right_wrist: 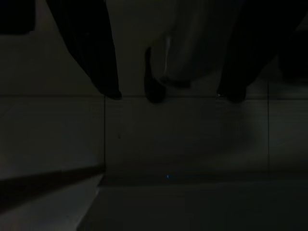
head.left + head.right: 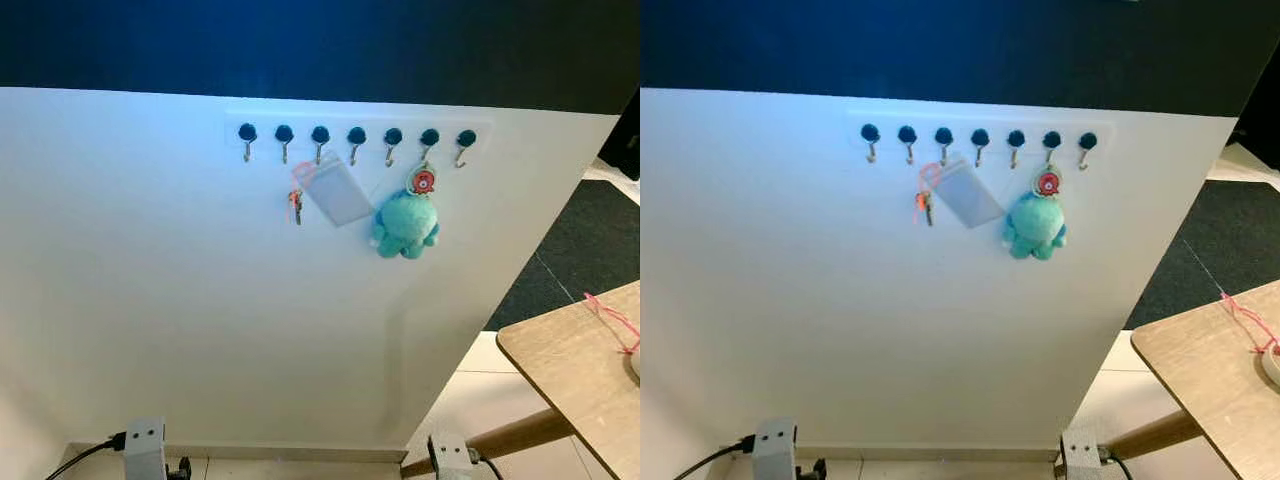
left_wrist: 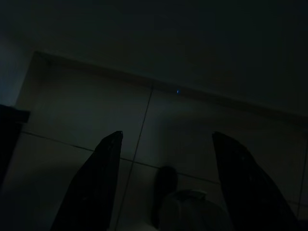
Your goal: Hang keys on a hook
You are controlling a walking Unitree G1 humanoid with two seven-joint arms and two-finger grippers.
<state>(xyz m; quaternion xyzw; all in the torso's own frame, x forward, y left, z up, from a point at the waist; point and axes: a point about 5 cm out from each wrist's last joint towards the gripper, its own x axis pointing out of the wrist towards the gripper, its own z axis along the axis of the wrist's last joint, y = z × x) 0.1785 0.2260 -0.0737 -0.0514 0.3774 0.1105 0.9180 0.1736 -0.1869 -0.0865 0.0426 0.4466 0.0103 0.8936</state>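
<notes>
While both arms hang idle over the dim tiled floor, I see the left gripper with its fingers spread wide and holding nothing. On the white wall ahead of me runs a row of hooks with dark round heads. Hanging from the third hook from the left, the keys sit on a thin loop beside a pale card. Further right, a teal plush toy hangs from the sixth hook. At my far right stands a wooden table with a pink cord on it. Down there the right gripper is spread wide too, empty.
</notes>
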